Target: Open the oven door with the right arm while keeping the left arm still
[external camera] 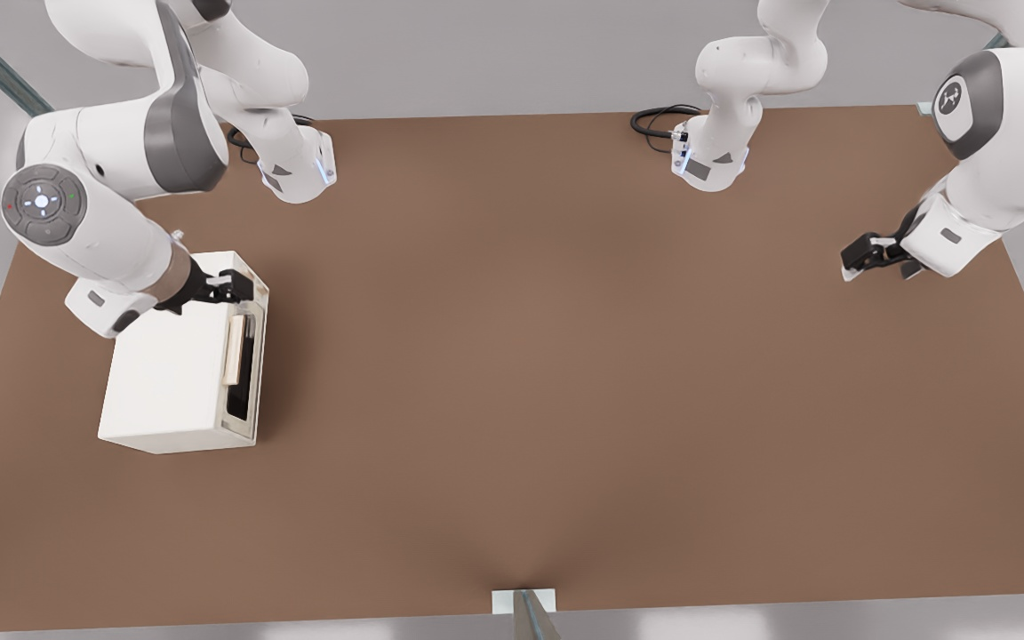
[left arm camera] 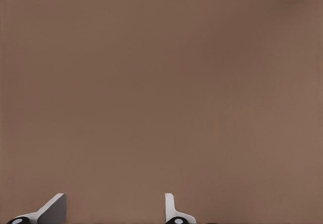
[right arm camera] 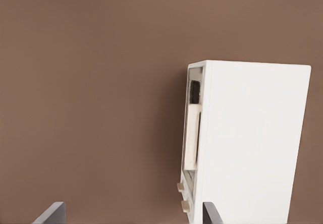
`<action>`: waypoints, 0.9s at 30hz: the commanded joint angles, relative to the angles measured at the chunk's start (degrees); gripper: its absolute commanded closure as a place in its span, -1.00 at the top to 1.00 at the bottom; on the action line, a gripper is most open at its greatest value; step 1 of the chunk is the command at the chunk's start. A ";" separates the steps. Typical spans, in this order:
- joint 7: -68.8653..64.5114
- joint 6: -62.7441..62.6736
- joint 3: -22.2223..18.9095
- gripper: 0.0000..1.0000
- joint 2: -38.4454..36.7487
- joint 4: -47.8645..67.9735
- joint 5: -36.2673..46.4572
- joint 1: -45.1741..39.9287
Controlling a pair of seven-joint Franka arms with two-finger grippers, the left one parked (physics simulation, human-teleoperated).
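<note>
The oven (external camera: 170, 373) is a cream-white box on the brown table at the front view's left, also seen in the right wrist view (right arm camera: 252, 143). Its door (external camera: 252, 356) faces the front view's right and lies flush against the box, with a dark window and a pale beige bar handle (external camera: 233, 351). The right wrist view shows the door (right arm camera: 194, 82) edge-on, the handle (right arm camera: 191, 138) and two small knobs (right arm camera: 182, 196). My gripper (external camera: 241, 286) hovers over the oven's far top corner, just behind the handle's end. It is open (right arm camera: 131, 219), holding nothing.
The brown table (external camera: 565, 356) stretches wide to the front view's right of the oven. Two arm bases (external camera: 299, 173) (external camera: 708, 160) and a black cable (external camera: 659, 120) sit at the back edge. A small bracket (external camera: 524, 604) marks the near edge.
</note>
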 commanded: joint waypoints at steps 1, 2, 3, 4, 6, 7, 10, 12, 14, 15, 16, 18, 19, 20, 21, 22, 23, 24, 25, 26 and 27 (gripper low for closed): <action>3.10 -0.35 0.01 1.00 0.10 -0.06 -0.06 -0.01; 2.75 -2.02 0.10 1.00 0.63 -0.06 -0.24 0.17; 1.70 -5.97 0.28 1.00 0.89 0.03 -0.67 0.96; -2.61 -11.42 0.10 1.00 2.74 0.73 -0.59 0.61; -3.67 -11.60 0.27 0.70 7.30 5.47 -7.52 1.22; -9.37 -15.99 0.27 -1.00 9.33 8.20 -12.45 4.04; -6.66 -14.41 0.19 -1.00 19.87 8.55 -37.93 14.84; 2.55 -9.24 -0.25 -1.00 23.48 6.19 -37.15 16.51; 15.66 10.10 -11.32 -1.00 20.06 -9.73 -37.24 20.56; 18.21 10.63 -11.85 -1.00 20.41 -9.99 -37.06 20.56; 18.30 11.51 -13.34 -1.00 20.85 -9.99 -36.80 21.35; 19.62 10.37 -15.19 -1.00 21.46 -9.91 -36.71 23.81; 21.20 8.09 -15.19 -1.00 21.37 -9.91 -36.71 24.78; 21.46 7.82 -15.19 -1.00 21.37 -9.91 -36.80 24.87; 20.94 6.68 -15.28 -1.00 21.20 -9.91 -36.89 24.87; 20.94 2.02 -15.28 -1.00 21.20 -9.91 -37.06 24.95; 21.55 0.52 -15.28 -1.00 21.11 -11.40 -37.15 25.13; 21.90 3.51 -16.07 -1.00 20.76 -13.68 -37.33 25.39; 22.08 6.94 -17.13 -1.00 19.97 -16.23 -37.41 25.39; 22.08 8.17 -17.92 -1.00 19.97 -17.11 -37.50 25.31; 21.99 9.32 -18.45 -1.00 19.97 -17.11 -37.50 25.31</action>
